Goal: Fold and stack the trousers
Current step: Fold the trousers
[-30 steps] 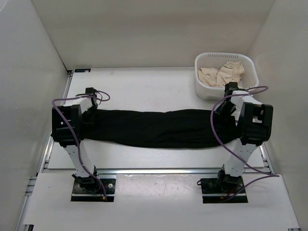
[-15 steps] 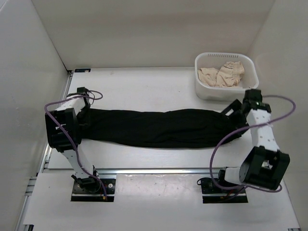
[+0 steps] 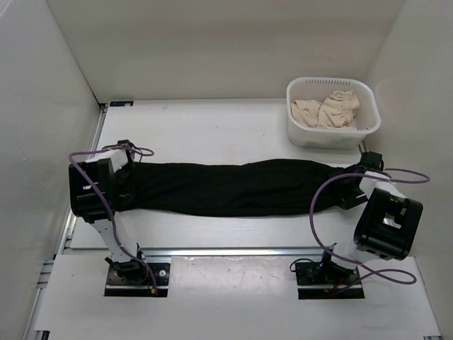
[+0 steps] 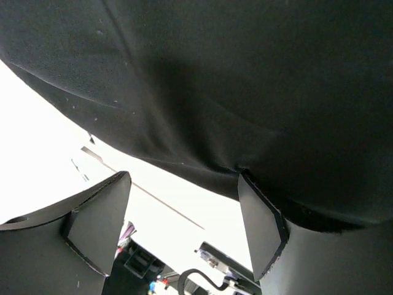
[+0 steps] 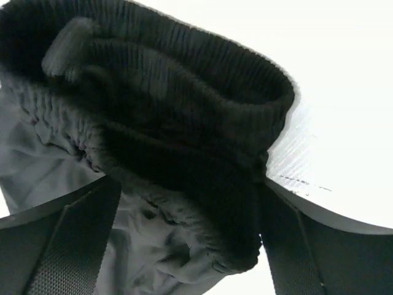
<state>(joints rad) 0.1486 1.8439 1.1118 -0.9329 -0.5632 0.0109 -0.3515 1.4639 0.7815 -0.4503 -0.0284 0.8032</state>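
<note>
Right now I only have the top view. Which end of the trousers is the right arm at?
Observer: The waist end. The right wrist view shows the ribbed waistband bunched between the right fingers.
Operator: Clamped?
Observer: No. Those fingers stand wide apart and the waistband fills the gap.
Operator: And the left?
Observer: The left fingers are open. The trousers lie at their tips, and white table shows between them.
</note>
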